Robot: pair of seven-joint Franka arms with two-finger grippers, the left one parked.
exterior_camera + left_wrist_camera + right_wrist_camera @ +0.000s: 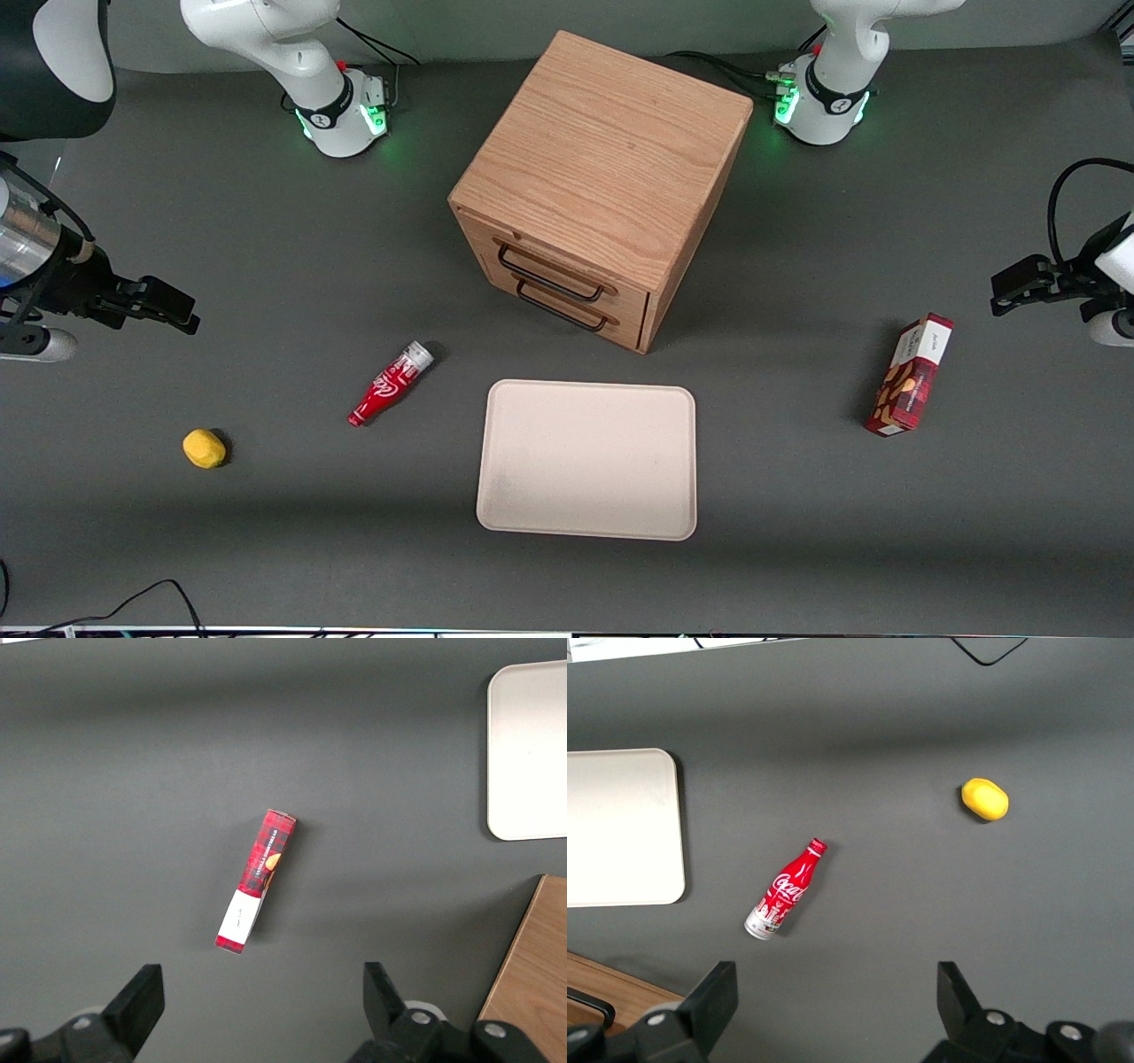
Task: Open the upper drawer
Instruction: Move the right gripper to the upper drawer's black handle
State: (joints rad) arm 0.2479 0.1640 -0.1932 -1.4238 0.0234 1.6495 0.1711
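Observation:
The wooden cabinet [611,155] stands mid-table, its front turned toward the working arm's end. The upper drawer [542,254] is the higher of its two and sits flush and closed, with a thin black bar handle [549,275]. The lower drawer [576,306] below it is closed too. My gripper [177,312] hovers above the bare table toward the working arm's end, well apart from the cabinet. It is open [837,997] and holds nothing. A corner of the cabinet [611,1001] shows in the right wrist view.
A red cola bottle [390,384] lies between my gripper and the cabinet. A small yellow object [204,447] lies nearer the front camera. A beige tray [586,459] sits in front of the cabinet. A red box [912,376] stands toward the parked arm's end.

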